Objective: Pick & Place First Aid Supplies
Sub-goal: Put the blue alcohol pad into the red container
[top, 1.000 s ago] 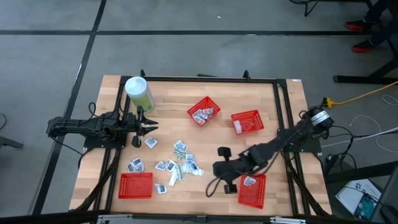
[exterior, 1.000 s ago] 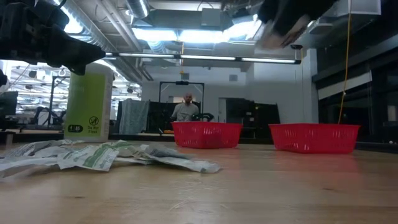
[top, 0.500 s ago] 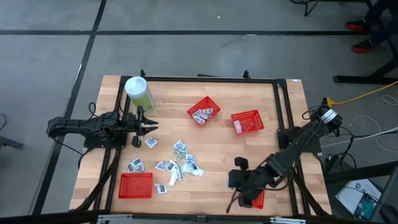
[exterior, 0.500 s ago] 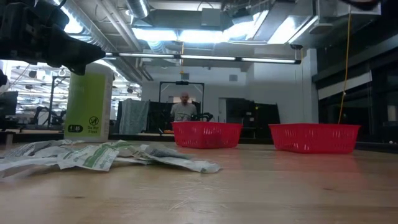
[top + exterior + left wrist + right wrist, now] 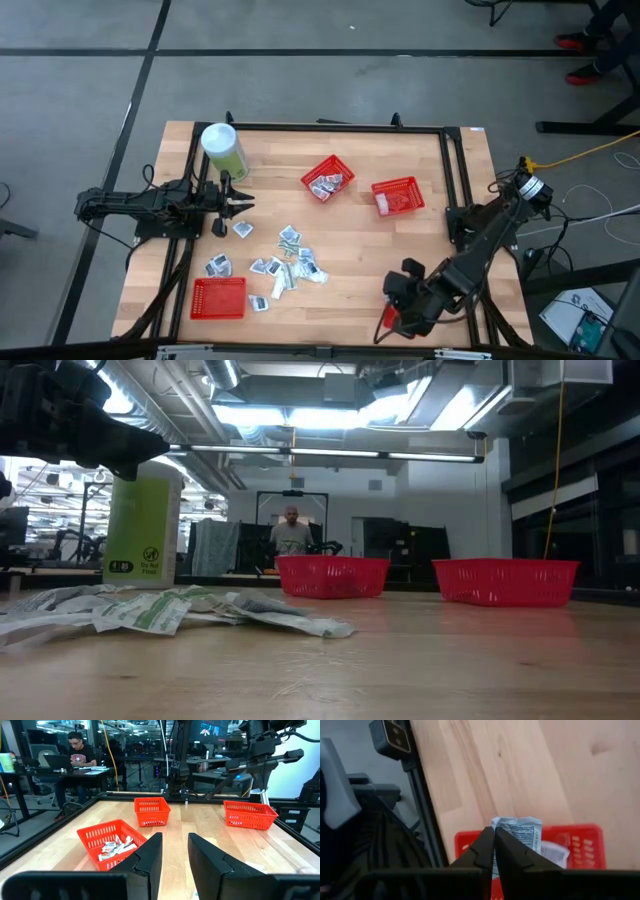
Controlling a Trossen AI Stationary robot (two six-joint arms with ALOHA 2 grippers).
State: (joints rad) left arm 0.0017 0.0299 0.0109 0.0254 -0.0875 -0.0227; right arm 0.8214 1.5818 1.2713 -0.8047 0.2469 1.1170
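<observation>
Several small white-grey first aid packets [image 5: 285, 262] lie flat in a loose heap on the table's left half, also seen as packets [image 5: 150, 610] in the low view. My right gripper [image 5: 397, 308] hangs near the table's near right corner, above a red basket [image 5: 575, 849], and is shut on one printed white packet [image 5: 517, 834]. Another packet [image 5: 554, 854] lies in that basket. My left gripper [image 5: 175, 854] is open and waits at the left side [image 5: 235, 203], touching nothing. My right gripper pinches the white packet between its two shut fingers at the packet's edge [image 5: 499, 836]. The packet is lifted clear and sticks out past the fingertips over the red basket. How many layers are held I cannot tell.
Three more red baskets stand on the table: one far of centre [image 5: 328, 178] with packets in it, one to its right [image 5: 397, 196], one near left [image 5: 218, 298]. A tall pale-green canister [image 5: 224, 148] stands far left beside the left arm. A person [image 5: 291, 532] sits beyond the table.
My right gripper, still shut on the packet, has swung from the table's middle toward the near right corner and now hangs above the near right basket. It has left the top of the low view. The left arm has kept still.
</observation>
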